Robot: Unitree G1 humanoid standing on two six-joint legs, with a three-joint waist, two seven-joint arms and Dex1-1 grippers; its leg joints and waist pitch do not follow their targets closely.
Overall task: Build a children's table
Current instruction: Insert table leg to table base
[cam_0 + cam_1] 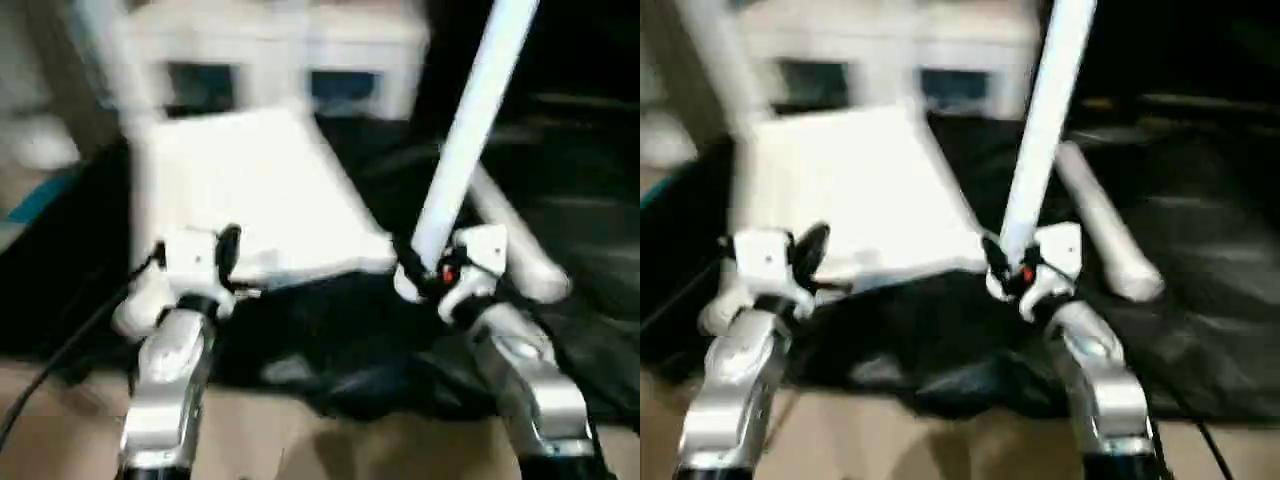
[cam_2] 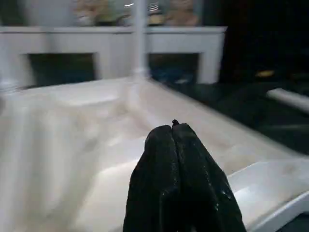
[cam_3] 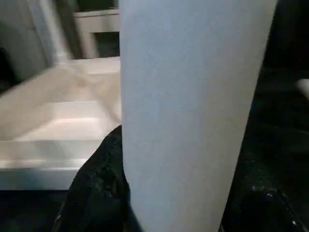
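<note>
We hold a leg [image 1: 470,130] in our right gripper [image 1: 432,270], fingers clamped round its lower end, so the tube stands nearly upright, ready, we judge, to go into a corner socket. The top [image 1: 250,190] lies underside up on the dark cloth [image 1: 330,340], which leaves its sockets open from above. One leg [image 2: 139,38] stands at each of the top's far corners; another leg [image 1: 1105,230] lies beyond the top's right edge. Our left gripper [image 2: 173,133], closed on nothing, hovers at the near edge.
</note>
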